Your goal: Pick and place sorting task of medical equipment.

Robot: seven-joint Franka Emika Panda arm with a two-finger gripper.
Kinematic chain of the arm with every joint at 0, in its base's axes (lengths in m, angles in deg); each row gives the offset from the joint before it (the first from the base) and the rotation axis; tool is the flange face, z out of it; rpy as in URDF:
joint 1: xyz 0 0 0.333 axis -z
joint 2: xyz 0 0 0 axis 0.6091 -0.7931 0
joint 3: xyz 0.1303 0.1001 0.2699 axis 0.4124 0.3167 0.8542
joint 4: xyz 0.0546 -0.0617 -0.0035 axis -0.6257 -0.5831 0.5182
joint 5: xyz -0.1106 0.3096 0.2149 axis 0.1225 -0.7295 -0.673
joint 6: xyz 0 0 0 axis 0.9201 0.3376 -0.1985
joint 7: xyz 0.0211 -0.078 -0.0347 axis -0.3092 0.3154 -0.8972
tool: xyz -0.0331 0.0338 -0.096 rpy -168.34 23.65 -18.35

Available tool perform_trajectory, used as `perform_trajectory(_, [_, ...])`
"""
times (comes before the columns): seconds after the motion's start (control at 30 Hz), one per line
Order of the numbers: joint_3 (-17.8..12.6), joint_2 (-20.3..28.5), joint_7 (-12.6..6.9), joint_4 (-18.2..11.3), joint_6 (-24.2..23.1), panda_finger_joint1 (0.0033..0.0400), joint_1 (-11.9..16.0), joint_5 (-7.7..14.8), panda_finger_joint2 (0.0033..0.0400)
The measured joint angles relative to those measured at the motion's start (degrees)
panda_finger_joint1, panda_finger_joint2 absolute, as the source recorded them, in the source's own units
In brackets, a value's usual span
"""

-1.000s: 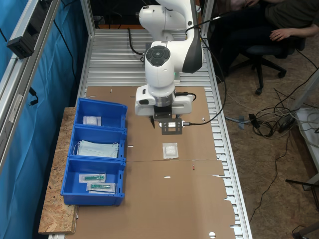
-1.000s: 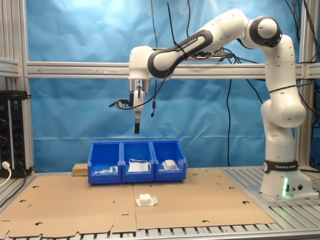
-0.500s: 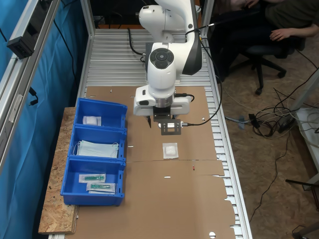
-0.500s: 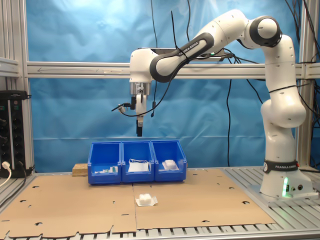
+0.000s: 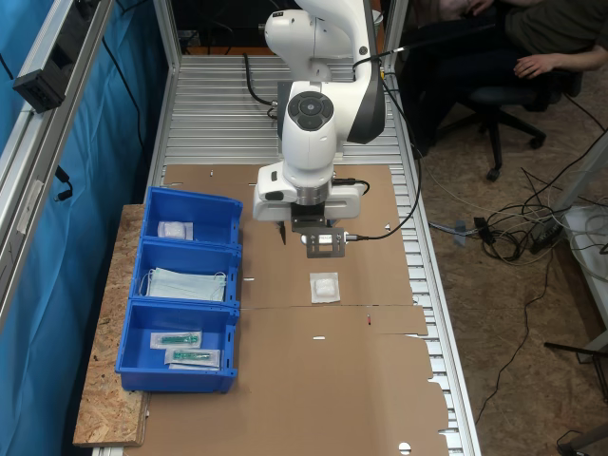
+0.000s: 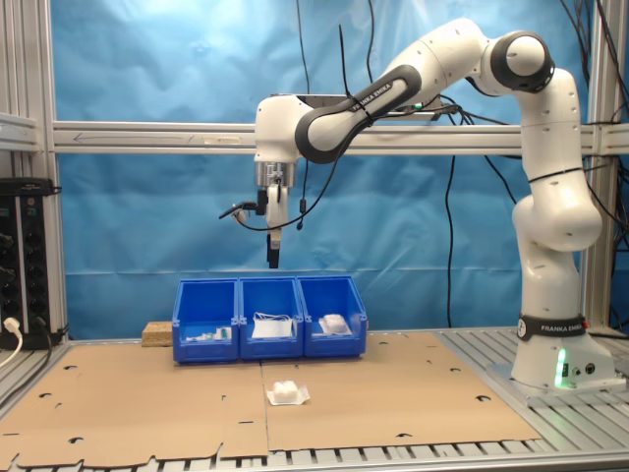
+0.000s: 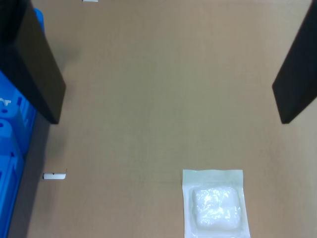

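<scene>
Tool (image 7: 168, 79) spread wide, nothing between its black fingers (image 7: 37, 74) — hanging high above the cardboard-covered desk (image 5: 361, 380). Gauze packet (image 5: 324, 287) flat on the cardboard below the tool, slightly off its centre — well apart from the blue bins (image 5: 185, 294).

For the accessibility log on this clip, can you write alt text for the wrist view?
A small square white gauze packet lies flat on brown cardboard, below and off-centre from the open gripper, whose two dark fingers frame the scene with nothing between them. A blue bin's wall shows at one edge.
</scene>
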State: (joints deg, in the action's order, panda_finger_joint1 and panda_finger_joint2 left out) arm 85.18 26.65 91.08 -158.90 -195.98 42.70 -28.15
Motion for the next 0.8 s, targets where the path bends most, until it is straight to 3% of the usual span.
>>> perform_trajectory(0.8, [0.44, -0.77, 0.0, 0.0, -0.16, 0.04, 0.0, 0.4, 0.04])
